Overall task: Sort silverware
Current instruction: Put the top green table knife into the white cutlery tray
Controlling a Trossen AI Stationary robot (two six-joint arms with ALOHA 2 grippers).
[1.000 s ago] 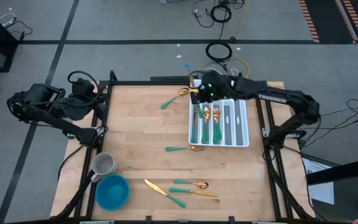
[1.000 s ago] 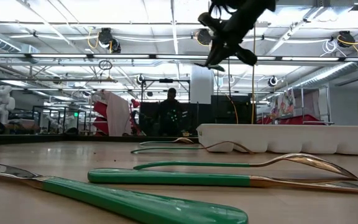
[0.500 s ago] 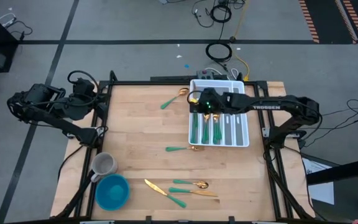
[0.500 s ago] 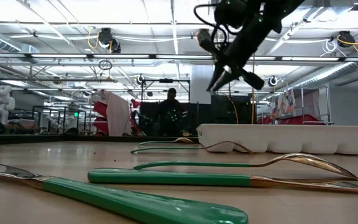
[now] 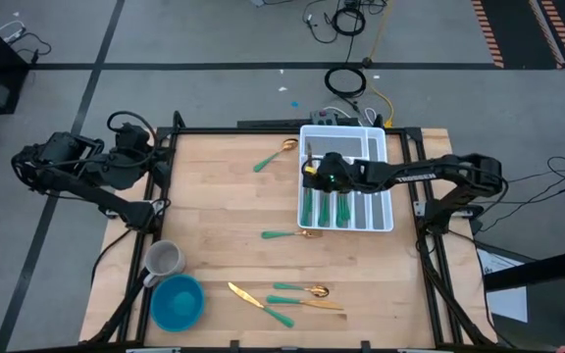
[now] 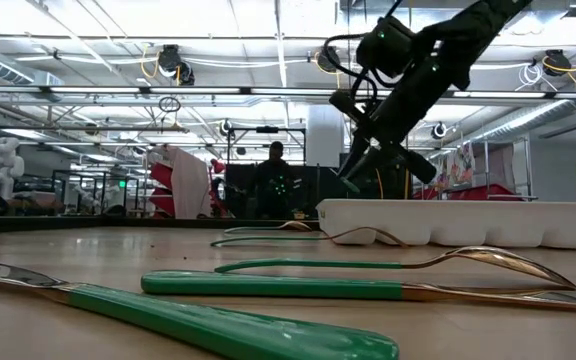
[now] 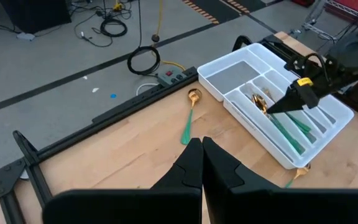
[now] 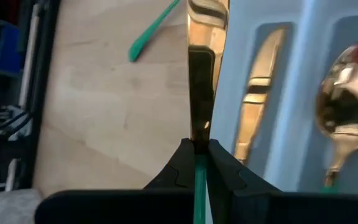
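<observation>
My right gripper (image 5: 312,176) hovers over the left compartment of the white tray (image 5: 381,221), shut on a gold-bladed, green-handled knife (image 8: 199,74). More green-handled silverware lies in the tray (image 5: 324,204). On the wood lie a spoon (image 5: 275,155) near the far edge, one piece (image 5: 292,233) at mid-table, and a cluster (image 5: 287,294) near the near edge. My left gripper (image 7: 202,149) is shut and waits at the table's left edge (image 5: 150,162). My right gripper pinches the knife between its two fingers where the green handle (image 8: 199,171) meets the gold blade. The blade (image 8: 207,25) sticks out ahead of the fingertips, and the handle runs back between them. The fingers slant downward (image 6: 363,165), and the knife is lifted clear above the tray.
A grey mug (image 5: 165,260) and a blue bowl (image 5: 177,302) stand at the near left corner. The tray's walls (image 6: 468,222) rise above the tabletop on the right. One piece lies at mid-table between the spoon and the near cluster. A person stands far off in the room (image 6: 273,180).
My right gripper has moved from the tray's far left corner toward the near edge and come down, slanting over the tray's left compartment with the knife still held. The tray's far compartment now shows uncovered.
</observation>
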